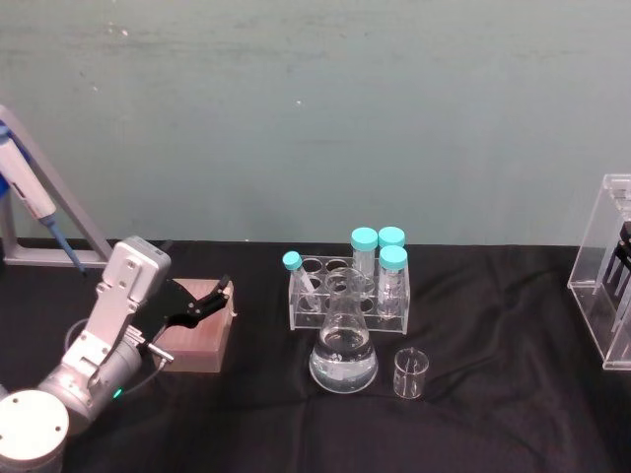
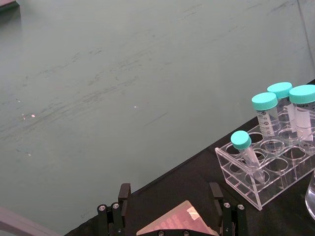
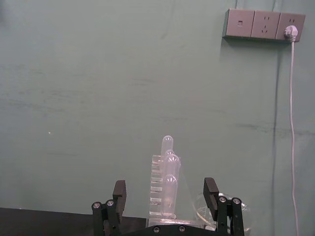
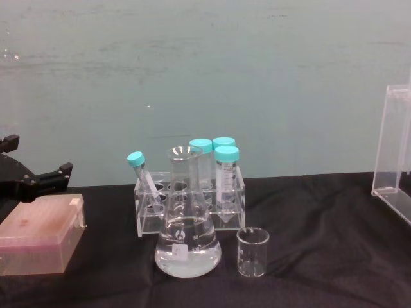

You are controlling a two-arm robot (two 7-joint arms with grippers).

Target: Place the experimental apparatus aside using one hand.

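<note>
The conical flask [image 1: 343,353] with clear liquid stands mid-table, and the small beaker [image 1: 411,374] is just right of it. From the chest, flask [image 4: 186,224] and beaker [image 4: 252,252] stand in front of a tube rack. The tall acrylic stand [image 1: 601,276] is at the table's right edge. My left gripper [image 1: 219,298], on a silver wrist, hovers open over a pink box [image 1: 197,335], well left of the flask. In the left wrist view the open left gripper [image 2: 170,194] straddles the box [image 2: 177,223]. My right gripper [image 3: 165,194] is open, facing the stand's upside-down clear test tubes.
A clear rack [image 1: 340,296] of teal-capped tubes stands right behind the flask. A blue-and-white pipette [image 1: 30,197] leans on a grey frame at the far left. A black cloth covers the table, and a green wall is close behind.
</note>
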